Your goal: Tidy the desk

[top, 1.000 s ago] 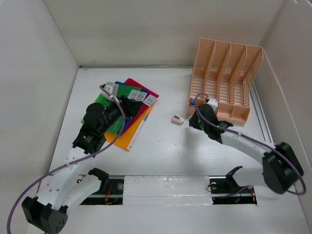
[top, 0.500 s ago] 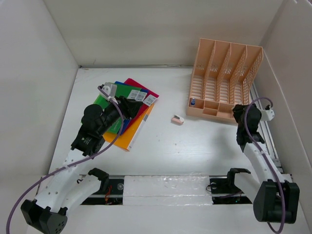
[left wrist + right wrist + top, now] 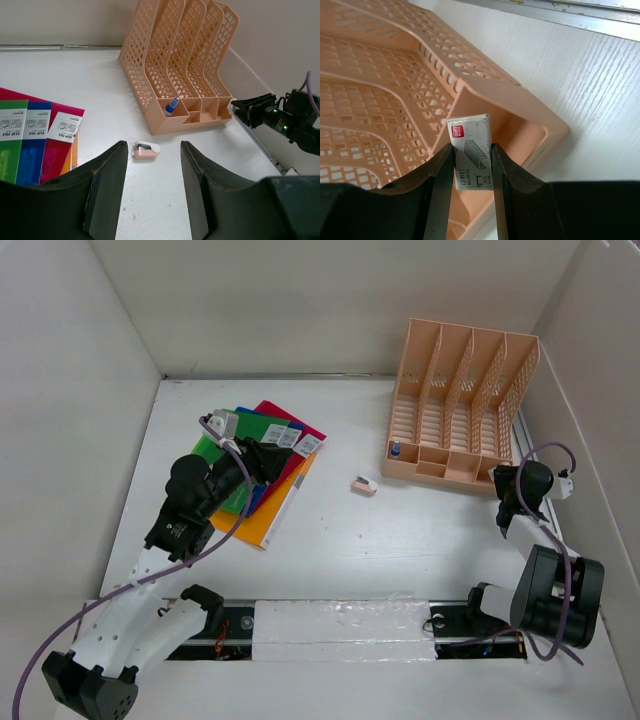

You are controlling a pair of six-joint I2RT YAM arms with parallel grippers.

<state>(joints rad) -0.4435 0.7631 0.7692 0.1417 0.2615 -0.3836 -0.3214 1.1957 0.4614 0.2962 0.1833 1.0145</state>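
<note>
My left pincer (image 3: 266, 457) hangs open over the file folders (image 3: 272, 423) at the left of the white surface (image 3: 340, 550), ready for them, while my right pincer (image 3: 471, 150) grips a staple box (image 3: 470, 134) over the peach file rack's (image 3: 460, 400) right-hand corner compartment, likely to stow it.

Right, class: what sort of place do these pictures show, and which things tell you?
Likely a robot test cell staged as an office: a white desk walled by plain panels, robot arms bolted at its near edge, and stationery: a peach file rack, coloured folders, a staple box.
</note>
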